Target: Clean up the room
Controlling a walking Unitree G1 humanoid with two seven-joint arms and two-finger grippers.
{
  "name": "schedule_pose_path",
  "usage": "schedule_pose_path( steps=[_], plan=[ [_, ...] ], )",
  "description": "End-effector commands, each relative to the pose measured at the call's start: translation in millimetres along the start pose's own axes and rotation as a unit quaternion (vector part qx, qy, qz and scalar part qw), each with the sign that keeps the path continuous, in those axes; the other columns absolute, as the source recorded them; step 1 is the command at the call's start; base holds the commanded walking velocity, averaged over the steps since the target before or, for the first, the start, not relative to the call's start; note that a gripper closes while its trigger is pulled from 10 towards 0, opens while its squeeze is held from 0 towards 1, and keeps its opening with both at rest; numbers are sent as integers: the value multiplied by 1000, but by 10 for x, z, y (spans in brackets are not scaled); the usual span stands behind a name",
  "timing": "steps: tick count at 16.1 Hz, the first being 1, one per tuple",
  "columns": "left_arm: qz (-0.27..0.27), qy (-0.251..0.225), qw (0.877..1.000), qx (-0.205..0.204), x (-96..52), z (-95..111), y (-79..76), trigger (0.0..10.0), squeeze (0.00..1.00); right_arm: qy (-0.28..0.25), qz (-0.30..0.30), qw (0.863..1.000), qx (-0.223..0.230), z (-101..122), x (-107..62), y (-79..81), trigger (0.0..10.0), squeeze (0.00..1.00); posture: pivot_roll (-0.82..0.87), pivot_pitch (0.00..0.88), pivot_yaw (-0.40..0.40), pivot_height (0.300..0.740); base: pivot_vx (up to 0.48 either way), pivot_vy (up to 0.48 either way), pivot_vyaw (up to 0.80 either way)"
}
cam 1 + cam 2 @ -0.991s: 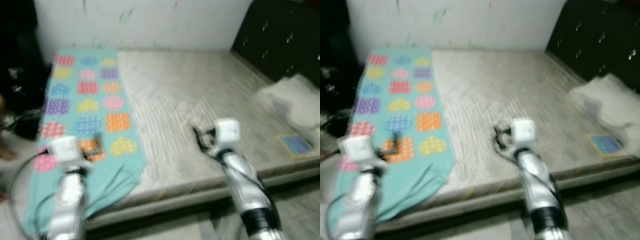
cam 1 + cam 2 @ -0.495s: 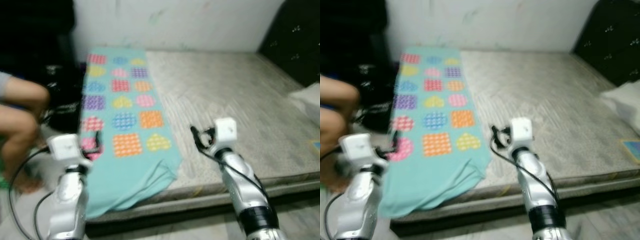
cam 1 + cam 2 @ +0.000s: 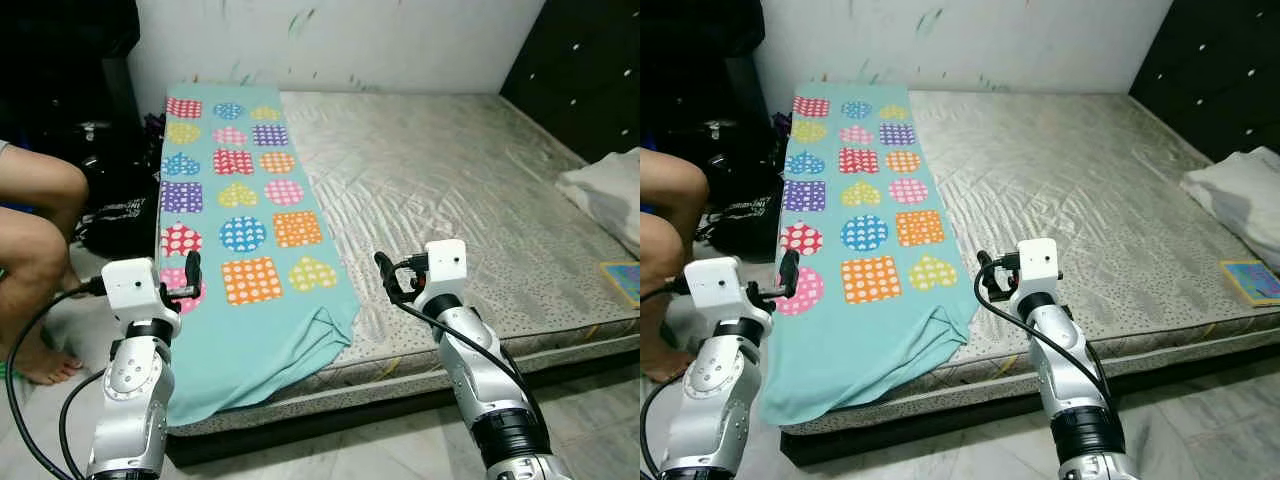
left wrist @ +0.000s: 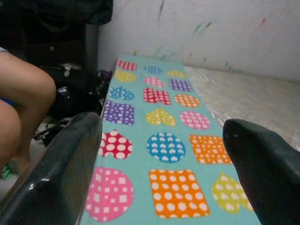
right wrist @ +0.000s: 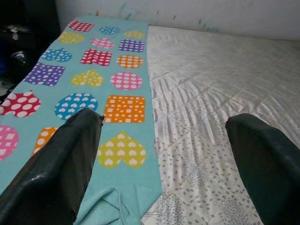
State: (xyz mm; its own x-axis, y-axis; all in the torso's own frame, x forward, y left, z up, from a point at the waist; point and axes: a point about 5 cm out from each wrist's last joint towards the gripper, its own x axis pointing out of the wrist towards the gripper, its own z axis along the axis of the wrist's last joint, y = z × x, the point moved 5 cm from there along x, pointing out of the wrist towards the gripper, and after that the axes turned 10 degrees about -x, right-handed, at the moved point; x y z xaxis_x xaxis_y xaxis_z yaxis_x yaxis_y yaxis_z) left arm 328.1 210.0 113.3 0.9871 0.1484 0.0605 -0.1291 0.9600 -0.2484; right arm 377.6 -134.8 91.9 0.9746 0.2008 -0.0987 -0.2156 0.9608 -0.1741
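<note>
Now facing blanket (image 3: 235,215) at 11 o'clock; left gripper (image 3: 190,272) and right gripper (image 3: 385,277) spread, empty; could snag bunched corner.

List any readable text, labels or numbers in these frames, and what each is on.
No readable text anywhere.
Black bag beside the bed: faint white print, too blurred to read.
Small booklet at the mattress edge: colourful cover, too small to read.
Teal blanket: dotted shapes, no lettering.

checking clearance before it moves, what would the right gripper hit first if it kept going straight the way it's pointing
Probably the teal patterned blanket on the mattress: the right gripper is open and aimed low along the blanket's inner edge. Depth is unclear, so it might land on bare mattress instead.
</note>
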Motion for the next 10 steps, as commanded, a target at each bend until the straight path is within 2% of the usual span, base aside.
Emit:
schedule_pose_path(
  steps=[1, 4, 7, 10],
  plan=[
    [-5, 3, 1000, -6, -23, -1, -10, 10000, 0, 1, -3, 1000, 0, 19, 21, -43, 10000, 0, -11, 62, -111, 740, 0, 0, 0],
    [-13, 2, 1000, -10, -24, 5, -39, 10000, 0, 1, 7, 1000, -2, 20, 28, -10, 10000, 0, -16, 70, -113, 740, 0, 0, 0],
    [-20, 6, 1000, -14, -24, -1, -77, 10000, 0, 3, 5, 1000, -1, 11, 22, -18, 10000, 0, -18, 75, -112, 740, 0, 0, 717],
    [-10, 7, 1000, -22, -8, -9, -28, 10000, 0, 5, 3, 1000, 1, 8, 28, -32, 10000, 0, -22, 84, -109, 740, 92, 0, 0]
  ],
)
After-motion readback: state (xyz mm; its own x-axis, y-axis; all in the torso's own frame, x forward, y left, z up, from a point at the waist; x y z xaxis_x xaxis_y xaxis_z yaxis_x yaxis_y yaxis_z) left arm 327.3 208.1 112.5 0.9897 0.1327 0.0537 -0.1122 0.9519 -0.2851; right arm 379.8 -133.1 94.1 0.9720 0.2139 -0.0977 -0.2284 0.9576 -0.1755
